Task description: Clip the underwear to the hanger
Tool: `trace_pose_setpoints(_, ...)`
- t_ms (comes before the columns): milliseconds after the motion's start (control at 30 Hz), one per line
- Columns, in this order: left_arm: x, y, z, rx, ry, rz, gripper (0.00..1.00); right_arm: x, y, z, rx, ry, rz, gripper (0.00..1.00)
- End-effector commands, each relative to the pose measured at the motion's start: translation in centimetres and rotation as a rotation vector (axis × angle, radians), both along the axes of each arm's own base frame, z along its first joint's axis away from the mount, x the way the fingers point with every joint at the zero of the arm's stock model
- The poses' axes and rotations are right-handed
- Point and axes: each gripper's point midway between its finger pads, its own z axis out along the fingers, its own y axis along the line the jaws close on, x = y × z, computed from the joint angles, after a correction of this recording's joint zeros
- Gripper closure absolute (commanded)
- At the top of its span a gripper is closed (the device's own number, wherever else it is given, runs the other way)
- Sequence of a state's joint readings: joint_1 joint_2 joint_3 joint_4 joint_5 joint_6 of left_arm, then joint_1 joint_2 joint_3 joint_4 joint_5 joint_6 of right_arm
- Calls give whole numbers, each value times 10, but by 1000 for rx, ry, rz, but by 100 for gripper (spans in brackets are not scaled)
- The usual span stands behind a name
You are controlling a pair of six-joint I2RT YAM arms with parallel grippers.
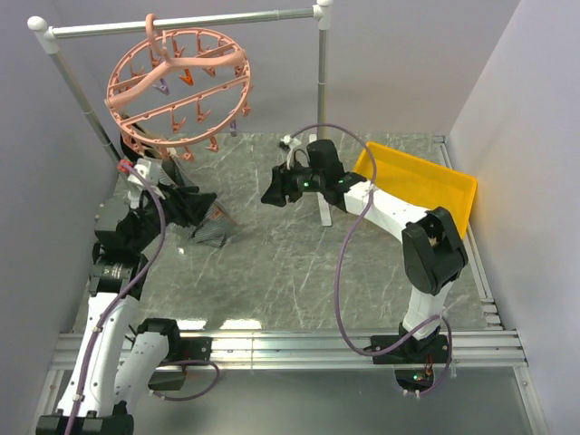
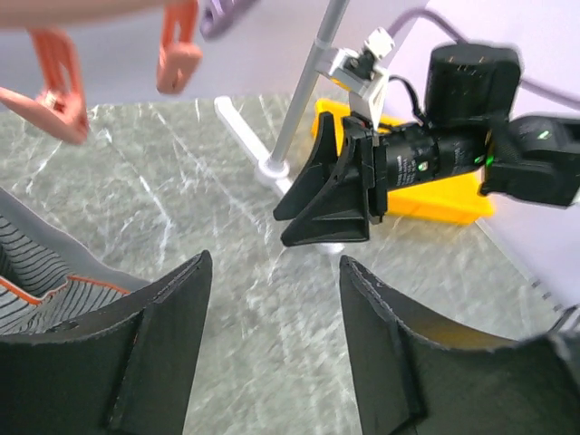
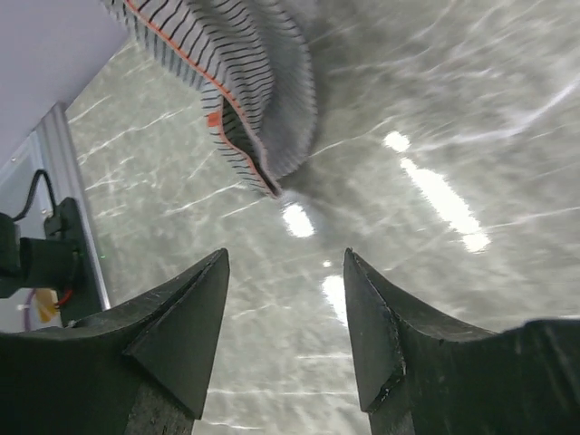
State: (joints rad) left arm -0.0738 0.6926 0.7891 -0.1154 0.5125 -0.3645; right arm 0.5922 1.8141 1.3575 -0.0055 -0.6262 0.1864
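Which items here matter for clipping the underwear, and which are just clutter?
For the job:
- underwear
- hanger
- left gripper, open
- right gripper, open

Lying about:
- yellow bin
- metal rail, which only holds the hanger up

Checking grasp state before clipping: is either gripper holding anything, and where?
Nothing held: the left gripper and right gripper are both open, bare table between their fingers; the underwear sits ungripped beside the left one.
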Motion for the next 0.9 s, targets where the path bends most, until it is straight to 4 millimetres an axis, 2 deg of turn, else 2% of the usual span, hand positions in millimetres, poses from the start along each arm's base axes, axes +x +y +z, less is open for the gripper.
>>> trace_pose_setpoints(0,-8,1,39,-92,-50,-29,36,9,-4,76,91,-216,54,39)
trace_pose_setpoints(33,-12,-1,41,-106,-51,-47,36,9,-4,86,104,-246,60,39)
trace_pose_setpoints(67,-6,13,45,-119,-65,4,36,11,-2,98,129,-287,66,39)
trace_pose_setpoints(133,-6,23,55,-165,-71,38,37,12,6,124,182,-352,77,38)
trace_pose_setpoints(167,-4,32,65,-174,-105,64,37,13,9,129,193,-369,80,38)
trace_pose_setpoints(300,-12,46,98,-212,-178,106,37,20,33,157,222,-484,96,37)
trace_pose_setpoints(367,-15,53,106,-212,-201,139,38,23,46,167,225,-546,88,37)
trace_pose_setpoints(433,-19,56,112,-202,-222,153,38,24,55,173,228,-574,74,37)
trace_pose_setpoints(567,-23,56,106,-160,-236,150,39,33,71,180,231,-638,22,37)
trace_pose_setpoints(700,-23,60,107,-160,-242,178,40,28,89,181,240,-669,44,37)
trace_pose_setpoints(867,-21,62,109,-169,-238,182,40,27,93,184,243,-682,35,36)
